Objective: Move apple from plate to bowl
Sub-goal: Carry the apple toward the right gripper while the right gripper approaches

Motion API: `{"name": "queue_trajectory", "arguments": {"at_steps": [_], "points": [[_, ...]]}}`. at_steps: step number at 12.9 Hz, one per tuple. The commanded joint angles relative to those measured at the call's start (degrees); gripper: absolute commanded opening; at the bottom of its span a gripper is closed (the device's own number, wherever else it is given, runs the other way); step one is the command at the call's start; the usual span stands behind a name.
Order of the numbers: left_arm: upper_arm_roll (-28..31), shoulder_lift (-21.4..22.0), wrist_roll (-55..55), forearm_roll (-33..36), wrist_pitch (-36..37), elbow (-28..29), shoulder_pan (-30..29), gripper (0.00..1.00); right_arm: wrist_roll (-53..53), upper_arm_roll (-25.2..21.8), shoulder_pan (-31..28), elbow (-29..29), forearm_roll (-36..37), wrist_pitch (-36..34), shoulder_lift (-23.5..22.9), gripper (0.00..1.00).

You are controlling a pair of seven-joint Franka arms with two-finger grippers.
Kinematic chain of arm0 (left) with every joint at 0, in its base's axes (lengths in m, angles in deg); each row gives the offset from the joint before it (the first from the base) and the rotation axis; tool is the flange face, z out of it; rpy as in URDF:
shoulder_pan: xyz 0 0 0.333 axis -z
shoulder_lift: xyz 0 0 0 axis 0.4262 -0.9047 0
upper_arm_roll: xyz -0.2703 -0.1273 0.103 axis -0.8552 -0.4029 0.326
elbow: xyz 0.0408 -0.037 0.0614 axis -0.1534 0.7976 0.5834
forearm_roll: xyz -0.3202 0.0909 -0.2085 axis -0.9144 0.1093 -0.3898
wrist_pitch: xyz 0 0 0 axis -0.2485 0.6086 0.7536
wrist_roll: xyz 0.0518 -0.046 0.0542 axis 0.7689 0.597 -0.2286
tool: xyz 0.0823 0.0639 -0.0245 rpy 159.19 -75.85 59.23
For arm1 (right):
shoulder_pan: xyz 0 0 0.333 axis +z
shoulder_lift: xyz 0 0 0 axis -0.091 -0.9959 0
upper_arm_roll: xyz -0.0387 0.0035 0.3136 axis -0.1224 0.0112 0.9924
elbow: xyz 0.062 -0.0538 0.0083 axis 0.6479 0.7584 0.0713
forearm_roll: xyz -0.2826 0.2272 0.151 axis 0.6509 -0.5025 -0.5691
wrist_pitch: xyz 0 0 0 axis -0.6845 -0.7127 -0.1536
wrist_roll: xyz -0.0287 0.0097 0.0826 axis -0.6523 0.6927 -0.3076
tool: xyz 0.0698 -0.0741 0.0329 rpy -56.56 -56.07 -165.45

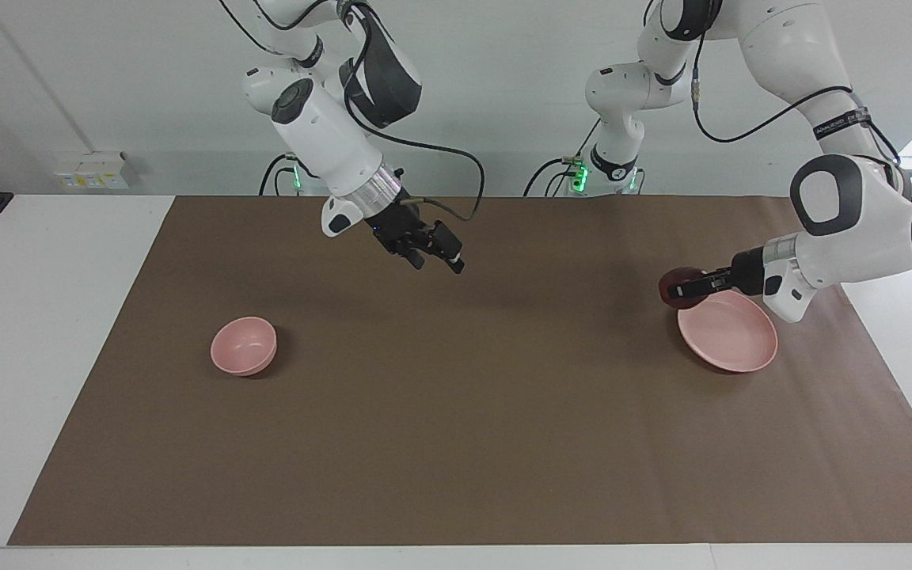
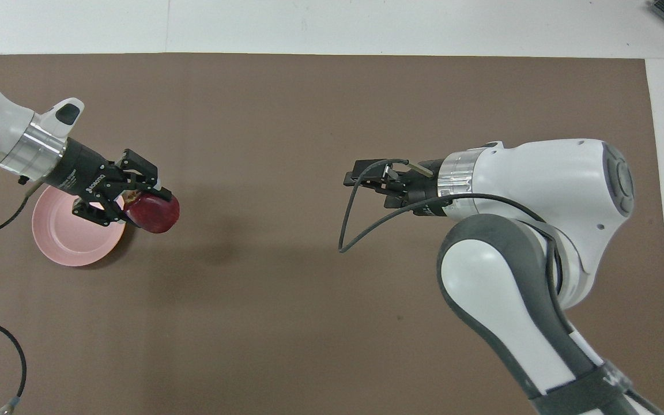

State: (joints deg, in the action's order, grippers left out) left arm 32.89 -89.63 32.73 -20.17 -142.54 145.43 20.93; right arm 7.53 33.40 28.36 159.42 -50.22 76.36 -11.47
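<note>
Apple (image 1: 679, 286) hangs pinched in our left gripper (image 1: 693, 286) above the plate (image 1: 733, 348) rim. Bowl (image 1: 244, 345) sits toward the right arm's end, under no gripper; our right gripper (image 1: 440, 255), jaws seemingly spread, hovers mid-table.

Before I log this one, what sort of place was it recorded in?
Most likely a robotics lab or test cell rather than a kitchen: two white arms stand at a white table covered by a plain brown mat, against a bare wall with a socket box.

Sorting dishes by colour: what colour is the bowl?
Plain pale pink bowl, clearest in the facing view.
</note>
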Motion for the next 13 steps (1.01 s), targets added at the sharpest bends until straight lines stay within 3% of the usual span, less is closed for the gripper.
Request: {"name": "queue_trajectory", "arguments": {"at_steps": [1,8,13], "points": [[-1.98,-0.86,-9.37,-6.39,1.8,-1.77,0.25,0.0,13.07,0.42,-0.73,2.36,-8.01,1.56,1.94,1.0],[-7.96,-0.6,-20.38,-22.12,1.53,-0.45,0.87,0.0,34.87,0.42,0.15,7.89,-27.88,5.25,5.28,1.0],[-10.69,-0.6,-28.47,-31.09,-6.18,0.78,3.67,0.0,36.31,0.51,1.03,9.3,-36.59,3.84,7.22,1.0]]}}
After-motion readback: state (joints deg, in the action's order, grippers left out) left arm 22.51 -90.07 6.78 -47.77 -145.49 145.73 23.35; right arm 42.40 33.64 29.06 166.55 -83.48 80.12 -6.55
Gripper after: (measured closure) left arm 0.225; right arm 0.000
